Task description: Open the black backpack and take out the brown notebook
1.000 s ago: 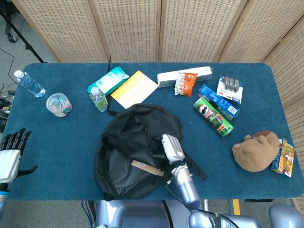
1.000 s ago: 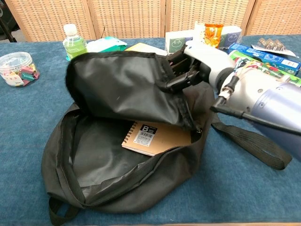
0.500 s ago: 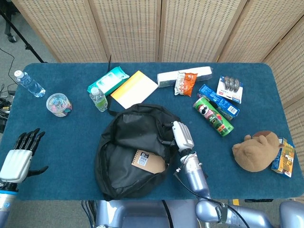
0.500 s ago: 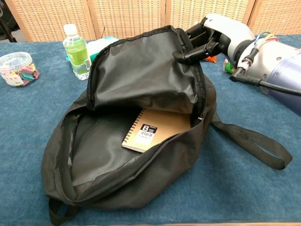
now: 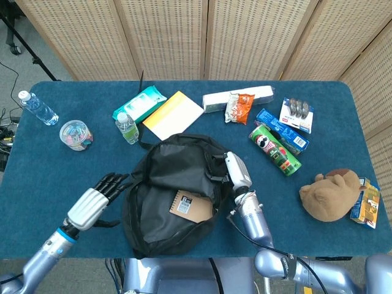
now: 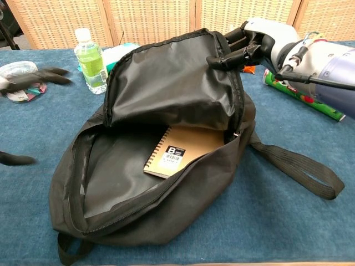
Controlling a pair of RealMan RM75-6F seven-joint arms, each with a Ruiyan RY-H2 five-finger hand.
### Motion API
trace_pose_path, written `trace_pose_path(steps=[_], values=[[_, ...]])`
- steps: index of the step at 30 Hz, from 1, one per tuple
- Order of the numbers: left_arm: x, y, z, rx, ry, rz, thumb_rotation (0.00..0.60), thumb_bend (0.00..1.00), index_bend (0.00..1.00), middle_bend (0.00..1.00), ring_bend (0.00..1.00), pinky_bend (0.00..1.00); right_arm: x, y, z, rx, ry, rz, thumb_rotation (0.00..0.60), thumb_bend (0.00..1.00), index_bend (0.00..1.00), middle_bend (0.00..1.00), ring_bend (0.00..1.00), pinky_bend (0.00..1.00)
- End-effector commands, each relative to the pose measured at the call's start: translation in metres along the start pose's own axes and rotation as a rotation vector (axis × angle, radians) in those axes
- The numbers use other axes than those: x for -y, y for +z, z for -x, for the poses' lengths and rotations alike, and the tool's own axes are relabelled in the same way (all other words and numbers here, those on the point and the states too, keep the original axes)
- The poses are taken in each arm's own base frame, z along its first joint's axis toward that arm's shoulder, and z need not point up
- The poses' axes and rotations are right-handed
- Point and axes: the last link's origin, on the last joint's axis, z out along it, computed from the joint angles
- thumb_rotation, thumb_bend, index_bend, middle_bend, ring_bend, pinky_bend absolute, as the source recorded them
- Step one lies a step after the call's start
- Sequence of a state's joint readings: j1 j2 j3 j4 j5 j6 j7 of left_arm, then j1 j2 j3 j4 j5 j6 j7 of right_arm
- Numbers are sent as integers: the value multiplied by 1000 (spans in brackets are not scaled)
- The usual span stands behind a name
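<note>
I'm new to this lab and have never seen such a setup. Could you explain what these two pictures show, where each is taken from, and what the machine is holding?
This is a robot with two arms, each ending in a human-like hand, working at a blue table. One picture looks down from its head; the other looks forward from its chest, low and close.

In the middle lies a black backpack, unzipped. The right hand grips the edge of the flap and holds it up, so the brown notebook inside shows.

The left hand holds nothing; its fingers are spread near the bag's left side. In the chest view it is only a blur.

Around the bag lie a green bottle, a chips tube, a plush toy and other small packets.
</note>
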State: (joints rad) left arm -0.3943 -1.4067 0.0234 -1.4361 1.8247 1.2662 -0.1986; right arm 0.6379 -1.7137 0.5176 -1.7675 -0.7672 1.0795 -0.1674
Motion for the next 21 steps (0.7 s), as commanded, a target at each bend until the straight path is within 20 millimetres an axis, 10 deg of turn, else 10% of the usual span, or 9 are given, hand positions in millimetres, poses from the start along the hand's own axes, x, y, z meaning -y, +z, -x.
trace_pose_path(steps=[1, 21], values=[[-23, 36, 32, 53, -86, 108, 600, 0, 159, 0, 0, 69, -1, 1, -2, 2, 3, 10, 600, 569, 711, 670, 507, 394], [-67, 88, 75, 115, -208, 184, 600, 0, 212, 19, 69, 165, 2, 4, -12, 1, 25, 42, 600, 569, 711, 670, 507, 394]])
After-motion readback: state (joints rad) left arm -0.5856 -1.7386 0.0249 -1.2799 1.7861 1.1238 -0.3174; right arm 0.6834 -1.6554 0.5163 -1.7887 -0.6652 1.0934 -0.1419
